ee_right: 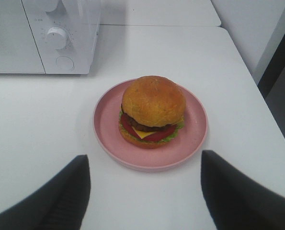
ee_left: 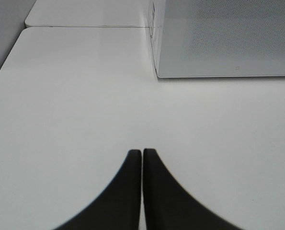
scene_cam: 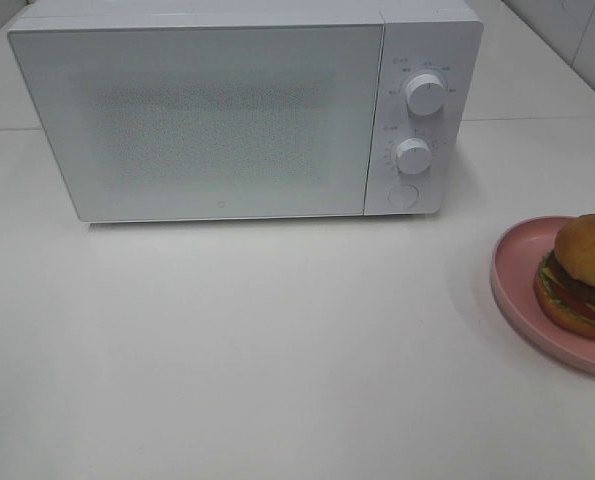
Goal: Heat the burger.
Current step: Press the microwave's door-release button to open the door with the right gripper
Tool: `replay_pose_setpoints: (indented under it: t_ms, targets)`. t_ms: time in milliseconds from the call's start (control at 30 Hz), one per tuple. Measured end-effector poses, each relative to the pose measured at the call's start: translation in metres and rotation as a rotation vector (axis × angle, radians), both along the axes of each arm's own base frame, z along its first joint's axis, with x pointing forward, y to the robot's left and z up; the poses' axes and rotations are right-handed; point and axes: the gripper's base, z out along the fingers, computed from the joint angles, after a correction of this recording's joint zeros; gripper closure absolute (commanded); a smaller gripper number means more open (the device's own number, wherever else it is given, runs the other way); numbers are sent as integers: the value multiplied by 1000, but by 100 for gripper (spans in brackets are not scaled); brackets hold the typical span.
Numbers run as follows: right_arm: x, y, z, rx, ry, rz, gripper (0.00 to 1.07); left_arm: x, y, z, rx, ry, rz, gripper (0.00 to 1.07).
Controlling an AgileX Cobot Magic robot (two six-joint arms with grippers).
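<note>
Pink plate [ee_right: 195, 139] carries the burger [ee_right: 153, 111] just ahead of my spread right claw [ee_right: 144, 165] | left claw [ee_left: 142, 157] pressed together, empty | step: start, microwave [scene_cam: 227, 120] shut | next, I reckon: open it.

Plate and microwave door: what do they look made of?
The plate looks like matte plastic or melamine: even pink, no glare. The microwave door looks like smooth white glass or plastic, with a dotted mesh showing through.

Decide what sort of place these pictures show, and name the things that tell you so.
Probably a kitchen-style test bench: a white microwave with its door shut stands on a plain white table, near a burger on a pink plate.
</note>
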Motion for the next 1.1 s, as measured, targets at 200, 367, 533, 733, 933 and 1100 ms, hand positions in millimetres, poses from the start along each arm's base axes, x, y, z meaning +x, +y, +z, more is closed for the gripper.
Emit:
replay_pose_setpoints:
  t_ms: [200,367,533,733,933,1100]
  targets:
    - [0,0,0,0,0,0,47,0,0,0,0,0,0,106]
    - [0,0,0,0,0,0,47,0,0,0,0,0,0,106]
    - [0,0,0,0,0,0,47,0,0,0,0,0,0,106]
    - [0,0,0,0,0,0,47,0,0,0,0,0,0,106]
    - [0,0,0,0,0,0,47,0,0,0,0,0,0,106]
    - [0,0,0,0,0,0,47,0,0,0,0,0,0,106]
